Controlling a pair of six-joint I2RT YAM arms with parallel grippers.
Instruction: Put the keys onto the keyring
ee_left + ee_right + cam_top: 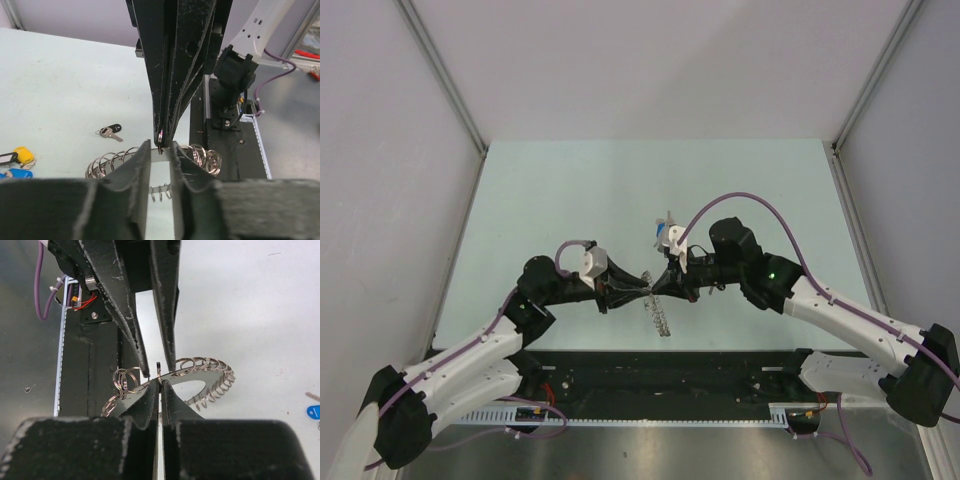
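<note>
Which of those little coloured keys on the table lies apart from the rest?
The black-headed silver key: it lies alone, while the yellow-headed key and blue-headed key sit together at the left wrist view's edge.

Robotics lab test cell; two white-and-black robot arms (470,360) bolted at 6 o'clock onto a black base plate (670,365), purple cables (740,197) looped along them, a green status light (772,268) lit on the right one, a slotted white wiring duct (650,417) with loose leads along the near edge. Pale bare table (620,190) boxed in by plain white panels (650,60) from 9 through 12 to 3 o'clock; aluminium frame posts (445,75) run up the corners at 11 and 1 o'clock.
</note>
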